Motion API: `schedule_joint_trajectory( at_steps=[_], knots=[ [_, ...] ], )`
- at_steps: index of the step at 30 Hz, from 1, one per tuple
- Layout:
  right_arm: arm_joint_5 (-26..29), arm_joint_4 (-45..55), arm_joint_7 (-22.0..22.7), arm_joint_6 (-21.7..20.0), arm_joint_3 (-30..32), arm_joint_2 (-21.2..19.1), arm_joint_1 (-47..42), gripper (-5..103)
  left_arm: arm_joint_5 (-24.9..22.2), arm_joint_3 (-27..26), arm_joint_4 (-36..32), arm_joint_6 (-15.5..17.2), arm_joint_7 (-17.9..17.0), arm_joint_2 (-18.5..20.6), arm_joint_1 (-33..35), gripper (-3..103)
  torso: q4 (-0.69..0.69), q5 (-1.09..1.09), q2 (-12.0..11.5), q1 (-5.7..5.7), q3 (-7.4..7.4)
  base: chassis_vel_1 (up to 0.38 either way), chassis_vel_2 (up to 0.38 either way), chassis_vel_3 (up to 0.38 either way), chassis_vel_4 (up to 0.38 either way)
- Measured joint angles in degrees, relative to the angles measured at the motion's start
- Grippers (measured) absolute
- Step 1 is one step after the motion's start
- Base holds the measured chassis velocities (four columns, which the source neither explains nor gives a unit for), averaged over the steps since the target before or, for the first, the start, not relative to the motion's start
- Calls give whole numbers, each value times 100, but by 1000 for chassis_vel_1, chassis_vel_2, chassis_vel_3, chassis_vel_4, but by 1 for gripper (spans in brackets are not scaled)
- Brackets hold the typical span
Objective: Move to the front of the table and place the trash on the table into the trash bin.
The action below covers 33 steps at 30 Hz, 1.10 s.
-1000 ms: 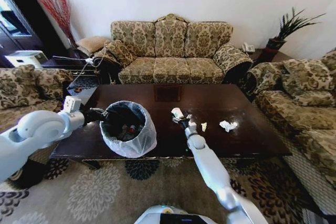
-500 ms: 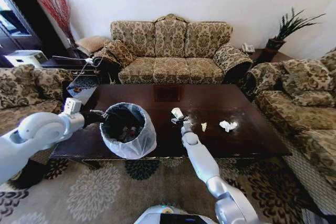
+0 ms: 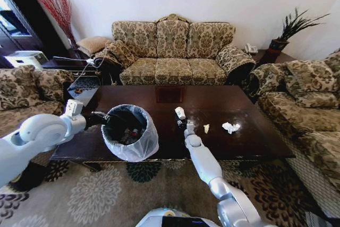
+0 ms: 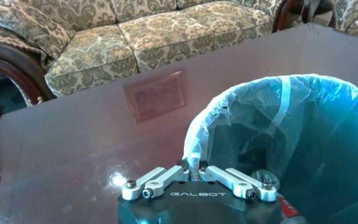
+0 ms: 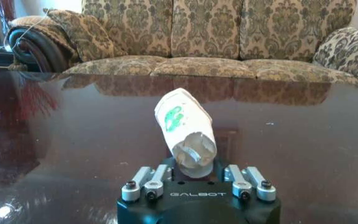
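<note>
The right jaws are closing on the crushed base of a white paper cup, which juts up and away from them, tilted. Gripping the base should let the cup be lifted clear of the worktop, so it can be carried rather than dragged. In the head view the right jaws sit over the middle of the worktop with the cup just above them.

The left jaws are pinched shut on the rim of the bin, bag and wall caught between them. In my judgement that grip steadies the light bin and keeps its mouth open toward the other arm. In the head view the left jaws hold the left side of the bin, which stands at the near left of the worktop with some trash already in its dark inside.

Further right lie a yellowish scrap and a crumpled tissue, apart from each other and well apart from the bin. The cup is between them and the bin, so I judge it to be the piece being handled now.
</note>
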Motion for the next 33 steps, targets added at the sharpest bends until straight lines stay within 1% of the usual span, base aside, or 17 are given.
schedule_joint_trajectory(
  at_steps=[2, 5, 6, 9, 11, 13, 15, 17, 19, 21, 22, 24, 25, 27, 29, 31, 33],
  knots=[
    [0, 0, 0, 0, 0, 0, 0, 35, 0, 0, 0, 0, 0, 0, 0, 1, 0, 0, 0, 0, 0, 0, 0, 0, 0],
    [2, 98, 2, 11, -12, -20, -41, 19, -2, -3, 0, -2, 0, -8, 1, 1, 0, 0, 0, 0, 0, 0, 0, 0, 0],
    [2, 98, 2, 11, -12, -20, -41, 19, -2, -3, 0, -2, 0, -8, 1, 1, 0, 0, 0, 0, 0, 0, 0, 0, 0],
    [-64, 350, 18, 84, -32, -69, -149, 7, -4, -12, -6, -2, 0, -13, 1, 1, 0, 0, 0, 0, 0, 0, 0, 0, 0],
    [-104, 460, 22, 139, -37, -94, -202, 7, -4, -16, -5, -2, 0, -13, 1, 1, 1, 0, 0, 0, 0, 0, 0, 0, 0],
    [-156, 1046, 19, 363, -46, -220, -464, 2, -5, -27, 16, -3, 4, -5, 1, 1, 0, 1, 0, 0, 0, 0, 0, 0, 0],
    [-112, 1385, 8, 455, -54, -296, -617, 1, -5, -32, 30, -3, 8, 8, 1, 1, 1, 0, 0, 0, 0, 0, 0, 0, 0],
    [138, 2449, -108, 632, -104, -573, -1137, 0, -7, -39, 79, -5, 25, 53, 1, 1, 0, 1, 0, 0, 0, 0, 0, 0, 0],
    [208, 2729, -149, 669, -114, -652, -1268, 0, -9, -40, 94, -6, 28, 69, 2, 1, 0, 0, 0, 0, 0, 0, 0, 0, 0],
    [531, 4000, -370, 800, -123, -993, -1759, 0, -38, -40, 189, -13, 36, 167, 5, 1, -1, 0, 0, 0, -1, 0, 0, 0, 0],
    [531, 4000, -370, 800, -123, -993, -1759, 0, -38, -40, 189, -13, 36, 167, 5, 1, -1, 0, 0, 0, -1, 0, 0, 0, 0],
    [1212, 5482, -771, 771, -158, -1500, -2223, 0, -127, -40, 313, -16, 37, 333, 9, 1, 0, -1, 1, -1, -1, 0, 0, 0, 0],
    [1212, 5482, -771, 771, -158, -1500, -2223, 0, -127, -40, 313, -16, 37, 333, 9, 1, 0, -1, 1, -1, -1, 0, 0, 0, 0],
    [1968, 6649, -1304, 586, -228, -1934, -2550, 0, -167, -39, 448, -24, 68, 559, 28, 1, -1, -2, 1, -1, -1, 0, 0, 0, 0],
    [2190, 6927, -1481, 523, -278, -2058, -2624, 0, -185, -36, 488, -34, 77, 630, 40, 1, -1, 0, 1, -1, -1, 0, 0, 0, 0],
    [2616, 7483, -1948, 401, -526, -2290, -2709, 0, -310, -7, 583, -61, 94, 890, 87, 1, -1, 0, 1, -2, -1, 0, 0, 0, 0],
    [2674, 7598, -2159, 364, -676, -2326, -2706, 0, -350, -1, 594, -70, 95, 981, 99, 1, 0, 0, 1, -1, -1, 0, 0, 0, 0]
  ],
)
